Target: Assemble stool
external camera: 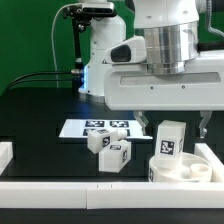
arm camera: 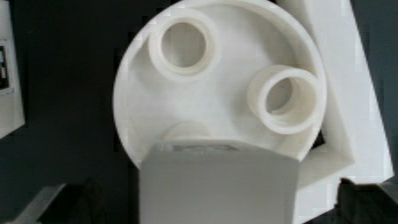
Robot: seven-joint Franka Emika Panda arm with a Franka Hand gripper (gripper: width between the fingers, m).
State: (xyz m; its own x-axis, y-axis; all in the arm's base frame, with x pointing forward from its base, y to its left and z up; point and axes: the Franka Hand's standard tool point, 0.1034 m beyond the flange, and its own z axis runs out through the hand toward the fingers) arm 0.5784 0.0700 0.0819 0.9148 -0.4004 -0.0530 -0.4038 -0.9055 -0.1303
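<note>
The round white seat lies flat at the exterior view's right, against the border rails. In the wrist view the seat shows two open round sockets. One white leg with a tag marker stands upright on the seat; it also shows in the wrist view. My gripper hangs over this leg with its fingers spread wide on either side, apart from it. In the wrist view the gripper is open, with a gap at each dark fingertip. Two more tagged legs lie loose on the black table.
The marker board lies behind the loose legs. White border rails run along the front, the exterior view's left and right. The robot's base and cables stand at the back.
</note>
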